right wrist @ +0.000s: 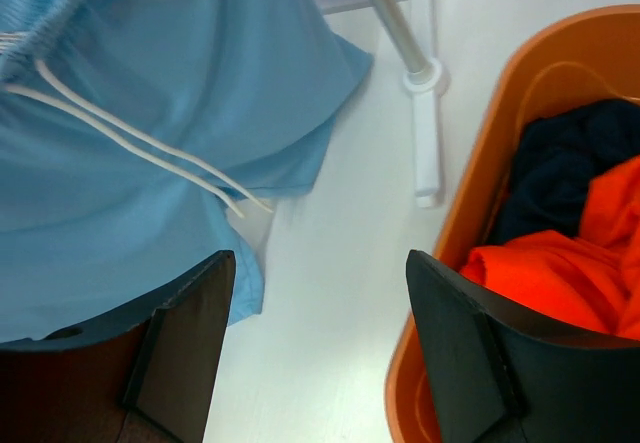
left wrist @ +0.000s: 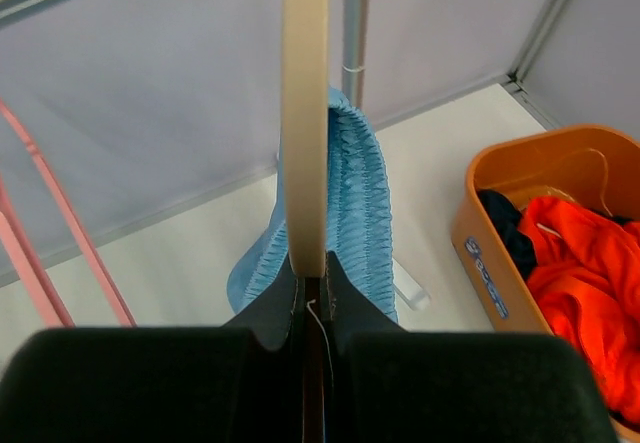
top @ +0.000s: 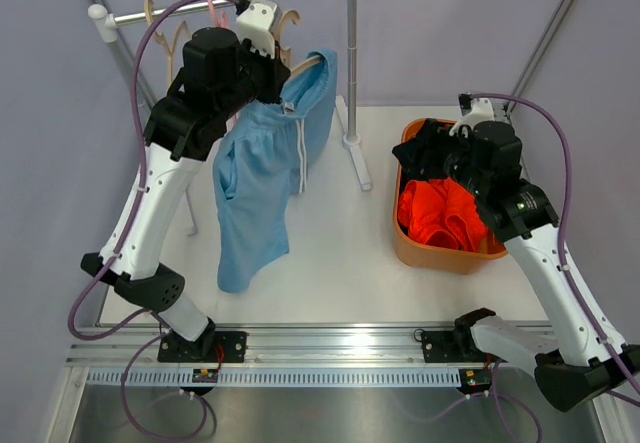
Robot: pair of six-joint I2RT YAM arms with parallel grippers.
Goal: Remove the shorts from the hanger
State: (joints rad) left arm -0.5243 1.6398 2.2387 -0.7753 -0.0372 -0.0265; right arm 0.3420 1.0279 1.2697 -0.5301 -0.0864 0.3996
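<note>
Black left gripper [left wrist: 308, 291] pinches wooden hanger [left wrist: 304, 113] edge-on, centre of wrist view; light blue shorts [top: 255, 183] drape off it, waistband partly hidden behind left arm [top: 160, 193], upper left. At frame right, right gripper [right wrist: 320, 263] gapes empty over orange basket [top: 440, 260] w/ orange shorts [top: 440, 213]; navy shorts [right wrist: 570, 163] mostly buried.
</note>
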